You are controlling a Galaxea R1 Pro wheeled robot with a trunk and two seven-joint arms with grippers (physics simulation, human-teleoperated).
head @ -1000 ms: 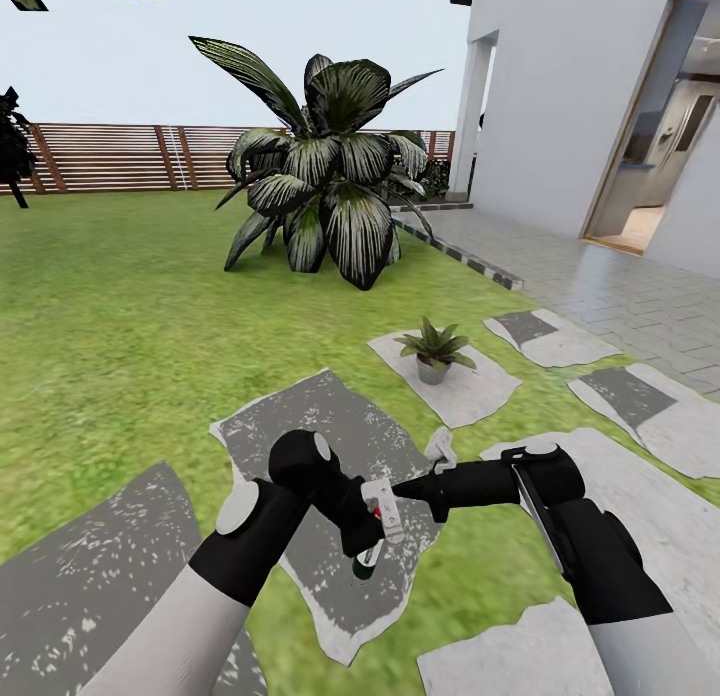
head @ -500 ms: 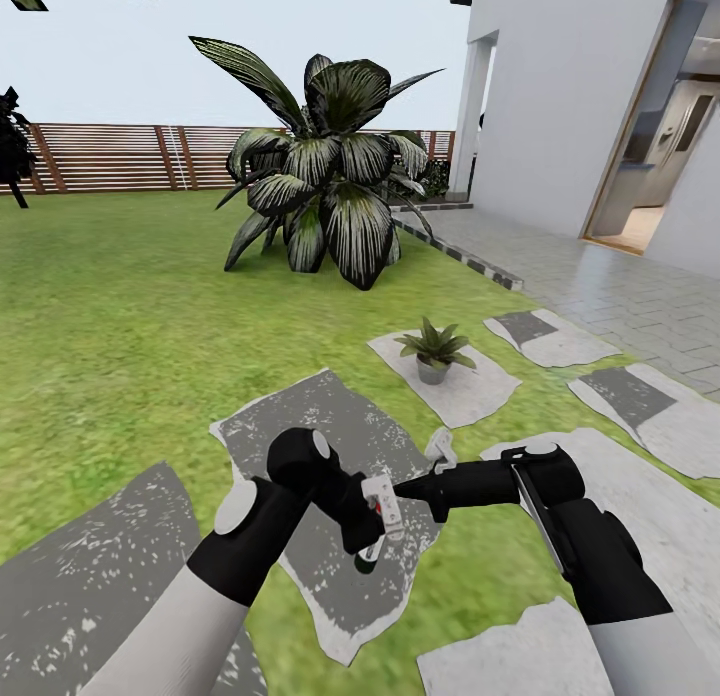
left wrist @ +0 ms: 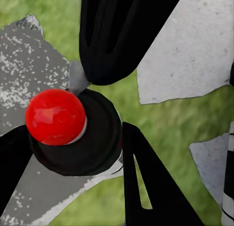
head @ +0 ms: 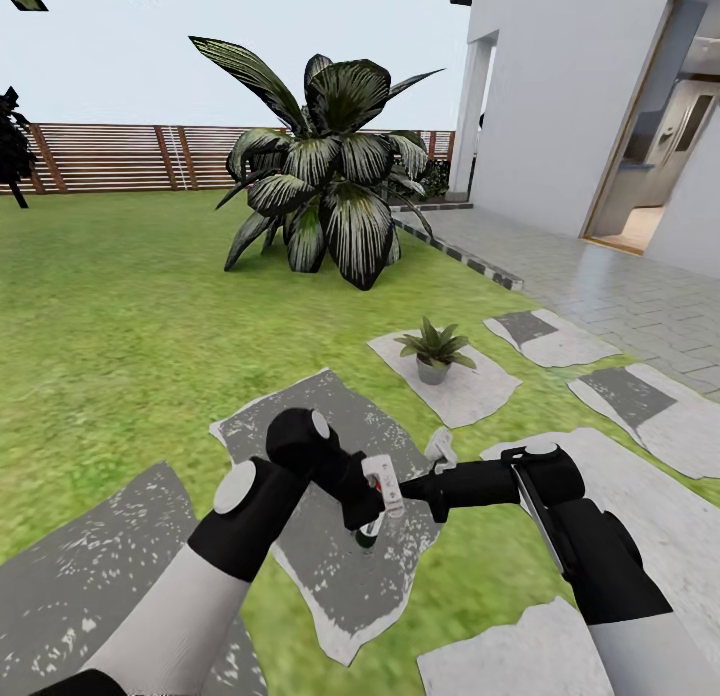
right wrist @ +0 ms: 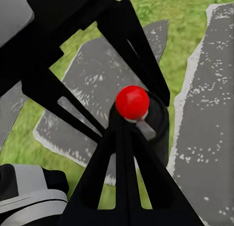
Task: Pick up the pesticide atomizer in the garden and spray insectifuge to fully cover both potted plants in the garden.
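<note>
Head view — atomizer (head: pixel 368 538) within left end effector (head: pixel 372 516)

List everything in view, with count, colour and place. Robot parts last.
pesticide atomizer: one, dark body with a red round top, held upright between the left gripper's fingers over a stepping stone.
potted plant: one, green leaves in a grey pot, on a stepping stone ahead and to the right.
stepping stones: several, grey, set in the lawn.
lawn: green, across the middle.
striped-leaf plant: one, large, dark green, on the lawn.
fence: brown slats, at the back.
house: white wall with an open doorway, at the right.
left gripper: black, closed on the atomizer.
right gripper: black, fingertips at the atomizer's top.
</note>
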